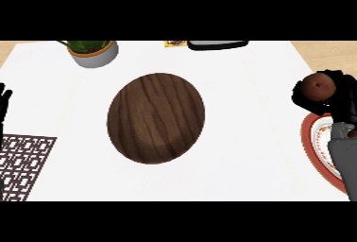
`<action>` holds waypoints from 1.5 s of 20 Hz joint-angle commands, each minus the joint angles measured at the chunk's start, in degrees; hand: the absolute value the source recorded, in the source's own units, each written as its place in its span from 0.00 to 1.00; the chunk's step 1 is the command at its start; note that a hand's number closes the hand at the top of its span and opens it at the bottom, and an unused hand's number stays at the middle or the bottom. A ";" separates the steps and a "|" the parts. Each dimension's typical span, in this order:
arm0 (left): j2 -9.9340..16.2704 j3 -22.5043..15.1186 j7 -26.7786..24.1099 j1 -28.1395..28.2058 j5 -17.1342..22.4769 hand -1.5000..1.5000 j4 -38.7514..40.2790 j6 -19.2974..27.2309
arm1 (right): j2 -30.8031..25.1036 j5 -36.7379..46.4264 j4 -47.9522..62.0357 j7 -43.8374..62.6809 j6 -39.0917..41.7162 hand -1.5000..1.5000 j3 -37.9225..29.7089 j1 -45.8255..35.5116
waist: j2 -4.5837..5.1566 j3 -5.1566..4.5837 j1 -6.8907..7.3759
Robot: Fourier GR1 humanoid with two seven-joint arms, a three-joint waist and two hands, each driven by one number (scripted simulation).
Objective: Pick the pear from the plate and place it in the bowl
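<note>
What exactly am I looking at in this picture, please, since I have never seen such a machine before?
This is one view from the robot's head, looking steeply down at a white counter. The robot's right hand, black on a grey forearm, shows at the right edge with its fingers curled round a brown pear, above a red-rimmed plate. The left hand rests open at the left edge. In the middle lies a dark wooden bowl, seen from above as an oval. There is also a potted plant at the top left, a patterned mat at the lower left, and a dark object at the top edge.
</note>
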 commanded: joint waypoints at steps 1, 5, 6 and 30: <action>-0.43 -0.77 -0.30 -0.72 0.75 0.50 -0.31 -1.11 | 5.39 3.87 -7.55 11.86 1.15 1.00 5.40 -3.39 | 0.85 0.13 2.33; -0.86 -1.73 -0.66 -1.52 0.43 0.50 -0.93 -1.21 | 10.14 9.43 -12.64 26.78 5.94 1.00 11.56 -6.65 | 1.52 0.40 4.11; -2.39 -3.25 0.42 -2.85 0.38 0.50 -0.95 -0.62 | 12.66 11.11 -13.51 30.59 6.55 1.00 13.65 -8.77 | 2.05 0.54 4.60; -4.12 -5.93 -1.76 -9.87 -1.05 0.50 3.18 -0.87 | 23.98 21.18 -0.22 62.17 -6.73 0.00 21.94 -15.45 | 4.90 1.41 10.17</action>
